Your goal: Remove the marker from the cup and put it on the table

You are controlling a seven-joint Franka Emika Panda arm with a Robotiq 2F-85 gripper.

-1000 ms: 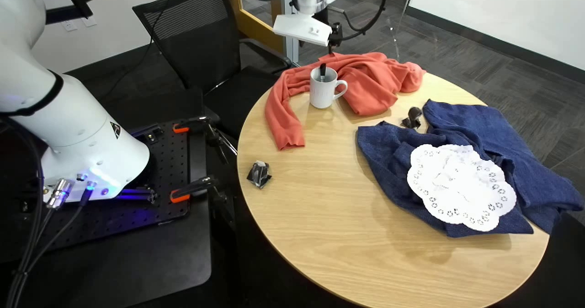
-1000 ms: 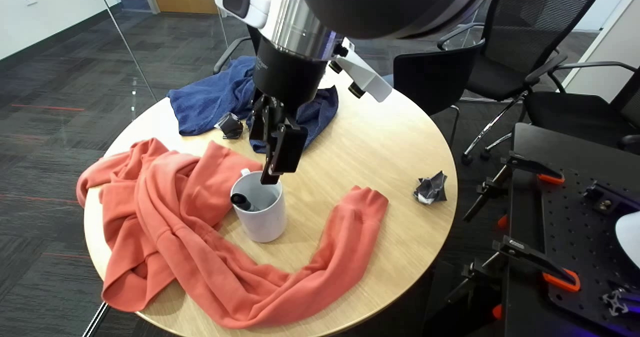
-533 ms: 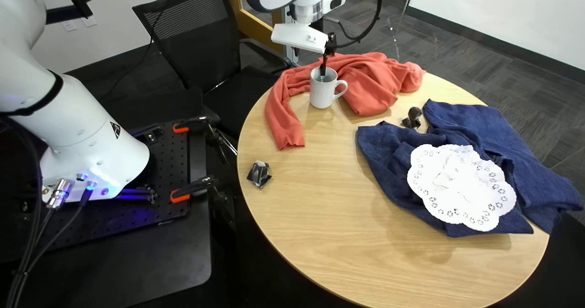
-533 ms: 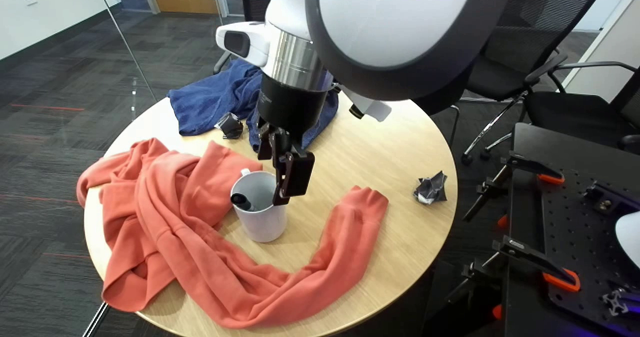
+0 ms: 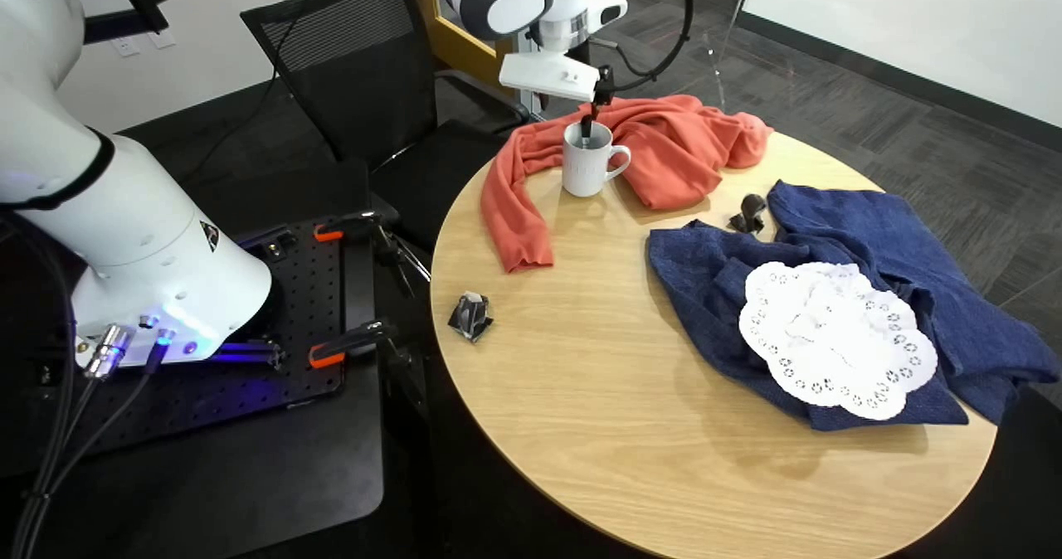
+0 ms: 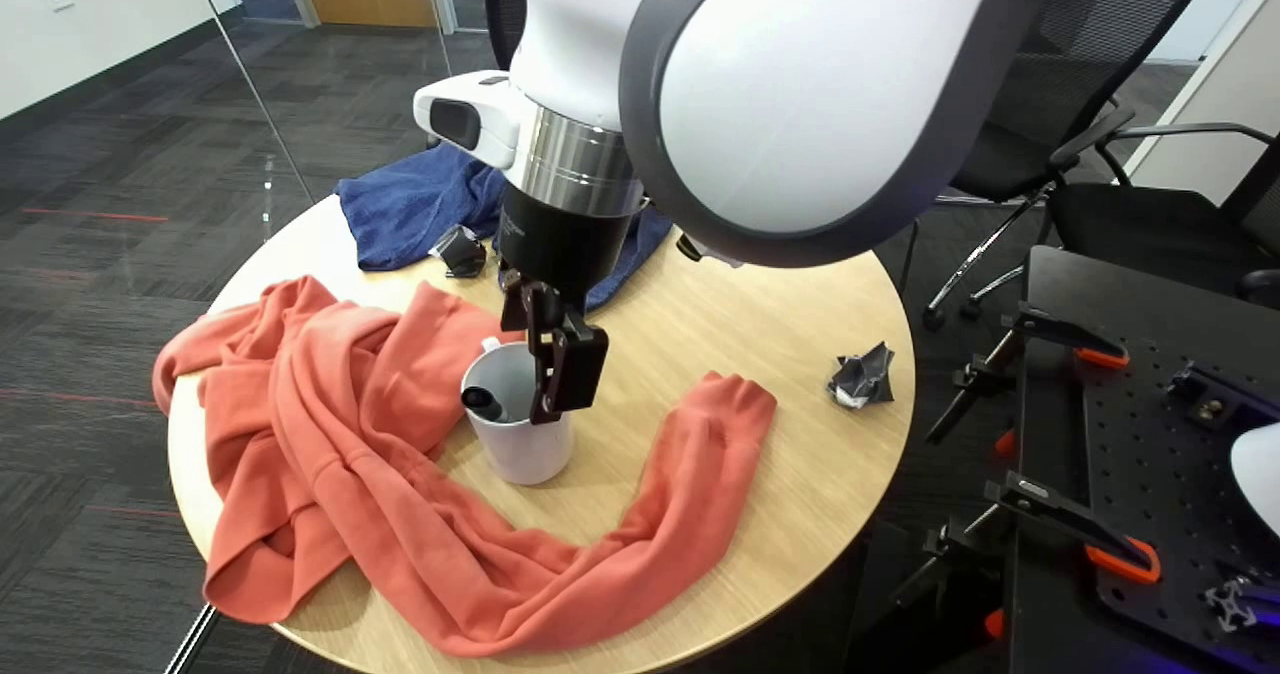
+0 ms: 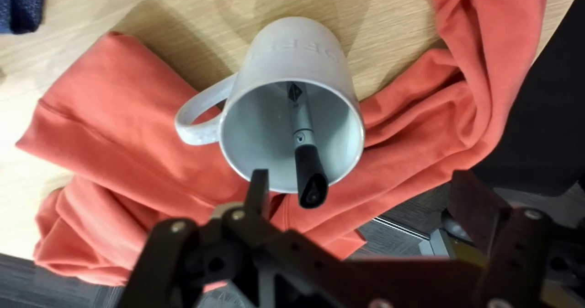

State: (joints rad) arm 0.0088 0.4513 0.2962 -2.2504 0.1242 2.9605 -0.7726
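Observation:
The white cup stands upright on the round tan table; it also shows in the other views. The marker leans inside the cup, its black end sticking out over the rim and its grey-white section lower in the cup. The black end also shows in both exterior views. My gripper is open and empty, with its fingers wide apart. In the wrist view the marker's end lies between the fingers, closer to the left one. In an exterior view the gripper hangs just over the cup.
An orange-red sweater lies around the cup. Blue denim with a white doily on it lies across the table. Small black objects lie at the table's near edge and beside the denim.
My gripper has come down to the cup. It stays open. The cup and marker have not moved.

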